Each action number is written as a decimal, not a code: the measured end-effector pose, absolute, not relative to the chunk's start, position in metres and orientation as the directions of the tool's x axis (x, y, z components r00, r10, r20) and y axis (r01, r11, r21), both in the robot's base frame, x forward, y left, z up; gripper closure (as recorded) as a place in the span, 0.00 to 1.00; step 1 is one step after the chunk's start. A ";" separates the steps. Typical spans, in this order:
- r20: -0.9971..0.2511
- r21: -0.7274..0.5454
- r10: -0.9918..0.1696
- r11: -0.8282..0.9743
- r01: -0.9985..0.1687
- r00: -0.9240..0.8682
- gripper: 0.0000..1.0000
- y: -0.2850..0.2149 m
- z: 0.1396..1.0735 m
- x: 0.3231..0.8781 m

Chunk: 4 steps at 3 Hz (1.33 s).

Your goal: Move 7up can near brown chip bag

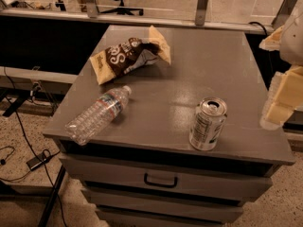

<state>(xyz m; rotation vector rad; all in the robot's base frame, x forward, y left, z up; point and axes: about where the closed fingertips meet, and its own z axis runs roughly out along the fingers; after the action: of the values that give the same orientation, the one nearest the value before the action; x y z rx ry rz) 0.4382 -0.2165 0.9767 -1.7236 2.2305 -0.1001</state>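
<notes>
- Standing upright near the front right corner of the grey cabinet top [213, 60], the 7up can [208, 123] has its pull-tab end up and nothing touching it.
- The brown chip bag [127, 55] lies crumpled toward the back left of the same top, well apart from the can.
- A clear water bottle [98, 114] lies on its side at the front left, its cap end pointing up toward the bag.
- The gripper [280, 103] hangs just off the cabinet's right edge, near the can but apart from it. It is half out of sight, and it is wide open.
- To my eye this is the approach step, with the can not yet grasped.
- Next, I'd say, the gripper has to swing left to the can, take it round the body, carry it back-left and set it beside the bag, clear of the bottle's cap.
</notes>
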 end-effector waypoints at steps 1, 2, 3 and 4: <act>-0.207 -0.247 -0.953 0.270 -0.931 -0.221 0.00 -0.217 0.977 0.438; -0.228 -0.245 -0.952 0.259 -0.934 -0.204 0.00 -0.212 0.976 0.437; -0.280 -0.211 -0.946 0.225 -0.951 -0.162 0.00 -0.198 0.962 0.430; -0.331 -0.162 -0.936 0.177 -0.971 -0.115 0.00 -0.178 0.948 0.421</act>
<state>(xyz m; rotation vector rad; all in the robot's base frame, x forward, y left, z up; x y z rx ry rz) 0.4206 -0.1778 0.9477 -1.8060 2.1039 0.1335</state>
